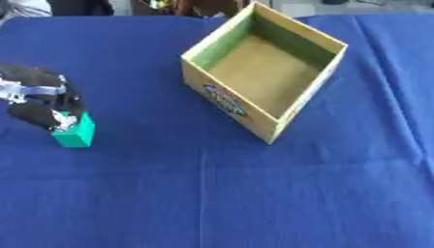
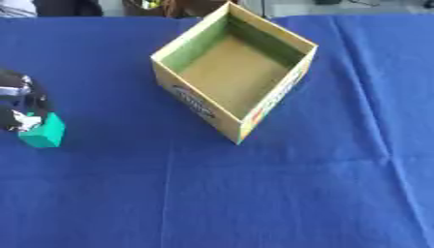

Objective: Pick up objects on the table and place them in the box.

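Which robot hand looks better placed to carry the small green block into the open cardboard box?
The left robot hand: it already curls around the small green block; no right hand shows.

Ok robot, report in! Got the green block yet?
Left hand fingers curled on green block, block on blue cloth. Right hand out of view. Box empty, path clear.

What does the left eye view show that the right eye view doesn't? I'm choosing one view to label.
Only the left eye view shows most of the left hand, fingers curled on the green block. Only the right eye view shows more blue cloth to the right of the box. Both show the block at the left, the open, empty box and the cloth.
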